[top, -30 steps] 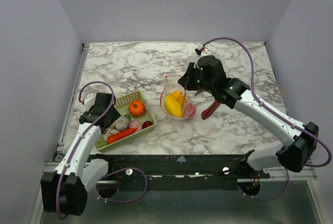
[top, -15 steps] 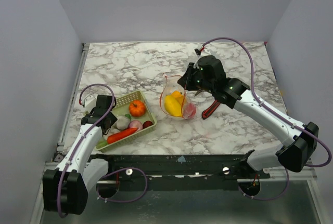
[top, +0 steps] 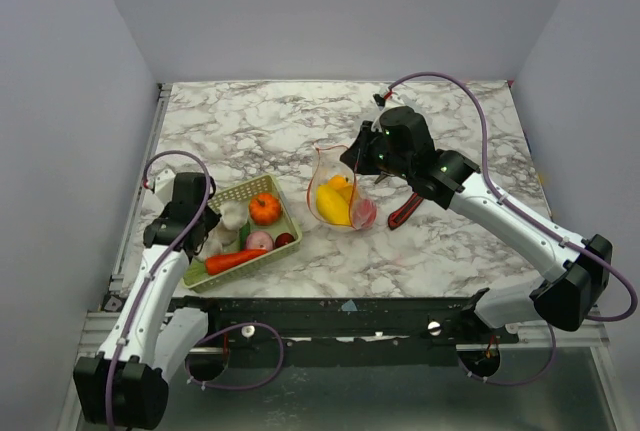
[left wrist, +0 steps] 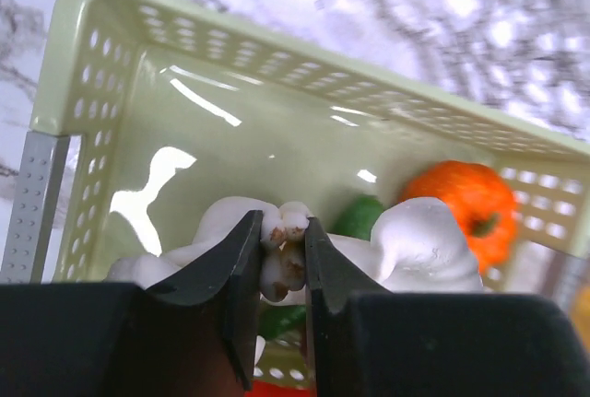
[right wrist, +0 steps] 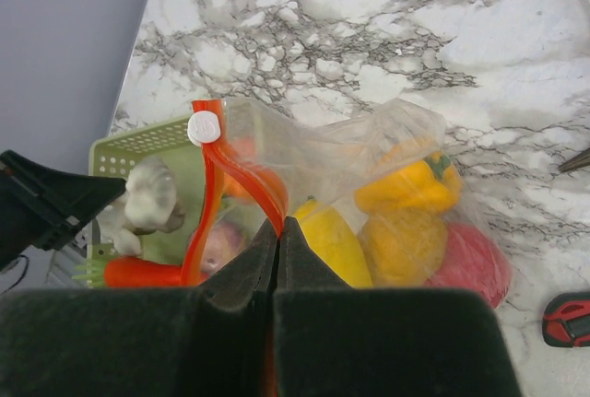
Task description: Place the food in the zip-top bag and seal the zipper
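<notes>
My left gripper (left wrist: pixel 281 250) is shut on a white, lumpy piece of food (left wrist: pixel 284 231) over the pale green basket (left wrist: pixel 230 130). An orange pumpkin (left wrist: pixel 466 208) and a green cucumber (left wrist: pixel 361 215) lie just beyond it. From above, the left gripper (top: pixel 222 219) sits at the basket's left end, with the carrot (top: pixel 232 260) along the near side. My right gripper (right wrist: pixel 278 224) is shut on the red-orange zipper (right wrist: pixel 235 171) and holds the zip-top bag (top: pixel 340 196) open and upright. Yellow food (right wrist: pixel 410 185) and a pink piece (right wrist: pixel 466 263) lie inside the bag.
A red-and-black utility knife (top: pixel 404 211) lies on the marble just right of the bag. The basket (top: pixel 285 213) stands close to the bag's left side. Grey walls enclose the table on three sides.
The left jaws have closed from wide open onto the white piece, and the left arm has shifted slightly away from the near edge. The right arm and bag have not moved.
</notes>
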{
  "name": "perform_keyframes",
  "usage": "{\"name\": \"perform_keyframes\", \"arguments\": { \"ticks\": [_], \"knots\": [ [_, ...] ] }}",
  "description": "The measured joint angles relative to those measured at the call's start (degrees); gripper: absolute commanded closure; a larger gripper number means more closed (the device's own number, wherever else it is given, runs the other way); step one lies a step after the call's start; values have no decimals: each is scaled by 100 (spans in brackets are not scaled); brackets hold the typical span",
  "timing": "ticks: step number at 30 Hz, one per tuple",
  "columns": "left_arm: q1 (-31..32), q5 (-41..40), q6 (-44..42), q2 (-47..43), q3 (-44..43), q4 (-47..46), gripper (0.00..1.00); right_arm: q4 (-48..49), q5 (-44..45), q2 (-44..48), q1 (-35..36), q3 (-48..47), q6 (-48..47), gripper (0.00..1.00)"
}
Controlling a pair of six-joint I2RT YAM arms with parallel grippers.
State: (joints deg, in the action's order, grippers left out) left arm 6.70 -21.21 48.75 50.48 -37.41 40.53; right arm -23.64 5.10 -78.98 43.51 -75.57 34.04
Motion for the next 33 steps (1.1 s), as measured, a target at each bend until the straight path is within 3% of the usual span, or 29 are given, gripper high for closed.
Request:
{"name": "perform_keyframes", "arguments": {
  "ticks": [14, 19, 22, 26, 29, 33],
  "knots": [
    [0, 1574, -1104, -1561, -1121, -57, 100, 52, -160, -79, 0, 0, 85, 100],
    [-4, 3359, -1379, -1790, -1207, -765, 100, 83, -203, -85, 0, 0, 105, 100],
    [-4, 4975, -1172, -1836, -1126, -2031, 100, 107, -229, -85, 0, 0, 114, 100],
    [87, 6612, -319, -1755, -573, -4522, 100, 149, -299, -85, 0, 0, 175, 100],
    [407, 7289, 192, -1410, -341, -5823, 100, 175, -339, -85, 0, 0, 251, 100],
    [1344, 7890, 459, -581, -256, -7261, 100, 295, -511, -85, 0, 0, 393, 100]
  ]
}}
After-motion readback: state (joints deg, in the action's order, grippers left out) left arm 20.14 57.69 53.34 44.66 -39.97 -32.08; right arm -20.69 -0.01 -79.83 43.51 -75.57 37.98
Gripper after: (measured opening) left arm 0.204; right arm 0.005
